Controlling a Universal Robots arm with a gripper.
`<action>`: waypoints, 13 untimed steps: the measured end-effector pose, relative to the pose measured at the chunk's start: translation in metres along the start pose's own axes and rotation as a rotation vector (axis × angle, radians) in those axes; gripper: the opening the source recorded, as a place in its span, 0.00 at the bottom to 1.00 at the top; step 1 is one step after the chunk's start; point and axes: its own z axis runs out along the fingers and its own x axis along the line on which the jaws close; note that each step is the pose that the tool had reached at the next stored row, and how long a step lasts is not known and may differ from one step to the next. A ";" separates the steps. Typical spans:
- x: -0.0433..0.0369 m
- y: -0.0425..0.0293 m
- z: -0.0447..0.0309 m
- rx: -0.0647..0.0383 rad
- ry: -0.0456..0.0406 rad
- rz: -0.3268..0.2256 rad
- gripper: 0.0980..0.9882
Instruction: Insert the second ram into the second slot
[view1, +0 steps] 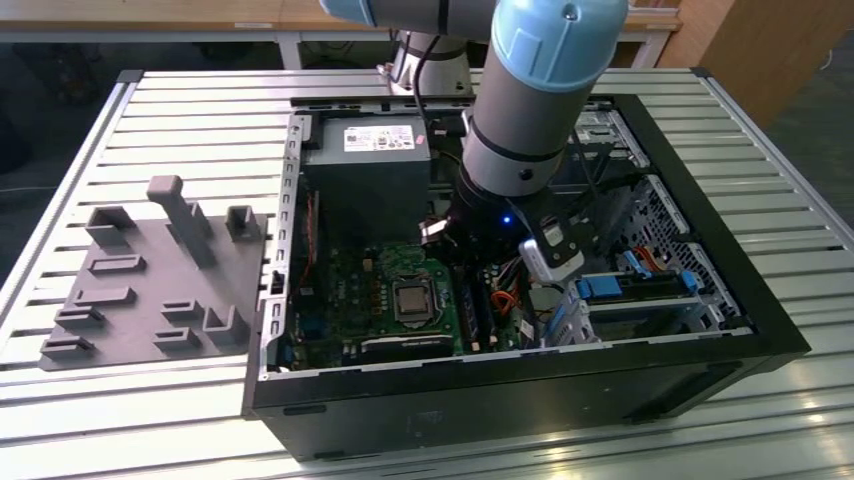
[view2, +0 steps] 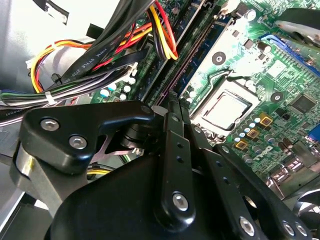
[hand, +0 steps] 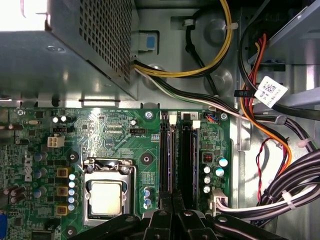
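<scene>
Colours inside the open case
Green motherboard (hand: 110, 140), black gripper (hand: 172, 212), yellow and orange cables (view2: 75, 55), grey perforated power supply (hand: 70, 45).

Gripper (view2: 172, 107): black linkage, fingers together, at memory slots (view2: 192, 45). Green motherboard (view2: 280, 65), CPU socket (view2: 222, 110); cable bundle (view2: 95, 55) beside slots.

Counted on 1 slatted table (view1: 200, 110): 1 open PC case (view1: 534, 400), 1 grey fixture plate (view1: 134, 300) beside it. Over the case: 1 robot arm (view1: 534, 100) w/ 1 gripper (hand: 172, 199). Inside the case: 1 PSU (view1: 367, 170), 1 green mobo (hand: 110, 135), 1 CPU socket (hand: 106, 197). In the first wrist view: 2 long black mem slots (hand: 165, 160) side by side, 3 yellow square parts (hand: 62, 172) in 1 row by the socket, 1 white tag (hand: 270, 91) on the cables.
</scene>
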 end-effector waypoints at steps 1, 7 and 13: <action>-0.0001 -0.0001 0.0009 0.000 0.0000 0.000 0.02; -0.0001 0.0001 0.0003 -0.001 -0.0002 0.000 0.02; 0.0001 0.0000 -0.0008 0.000 0.0000 0.000 0.02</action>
